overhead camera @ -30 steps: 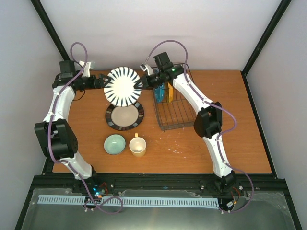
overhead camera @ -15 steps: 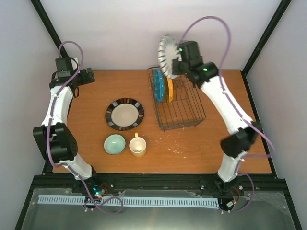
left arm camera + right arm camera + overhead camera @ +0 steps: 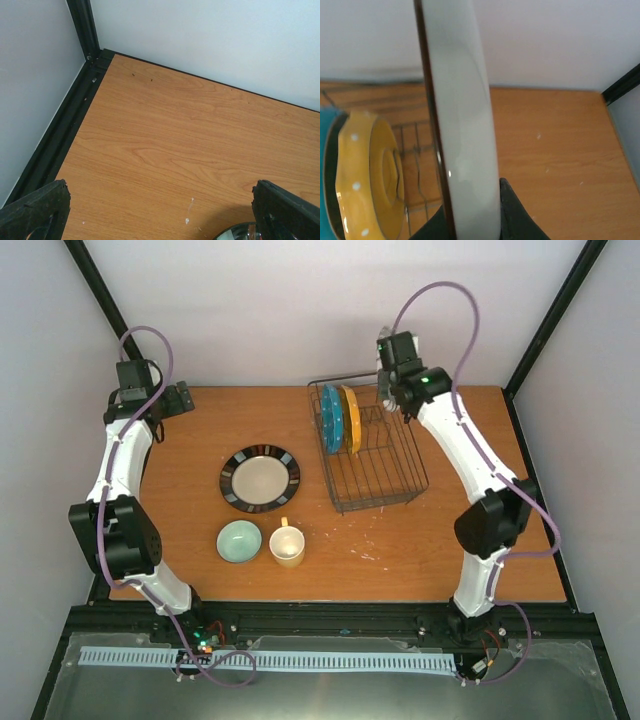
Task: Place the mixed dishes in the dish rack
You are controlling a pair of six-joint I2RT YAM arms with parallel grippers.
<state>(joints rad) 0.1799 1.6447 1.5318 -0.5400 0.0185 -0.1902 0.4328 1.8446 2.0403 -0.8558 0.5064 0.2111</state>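
- Rack (image 3: 375, 465): sits toward the far edge of the table (image 3: 180, 530), right of centre.
- Loaded: teal plate (image 3: 331, 420) and yellow plate (image 3: 350, 418) stand on edge at the rack's far-left end, close side by side. Whether they touch cannot be told.
- In hand: white plate (image 3: 462, 125), upright and edge-on in the right wrist view, sits just to the right of the yellow plate, over the rack's far end. Whether its lower rim rests on the wires is hidden. Judged mid-placement, not yet let go.
- Not loaded: cream plate (image 3: 260, 478) lies flat on the table, left of the rack.
- Not loaded: bowl (image 3: 239, 541) and mug (image 3: 287, 545) sit side by side nearer the near edge, both upright.
- Right gripper (image 3: 475, 220): pinching the white plate's rim.
- Left gripper (image 3: 160, 200): spread wide, holding nothing, over the far-left corner.
- Tally (judged): two of six in, a third going in, three left on the table.
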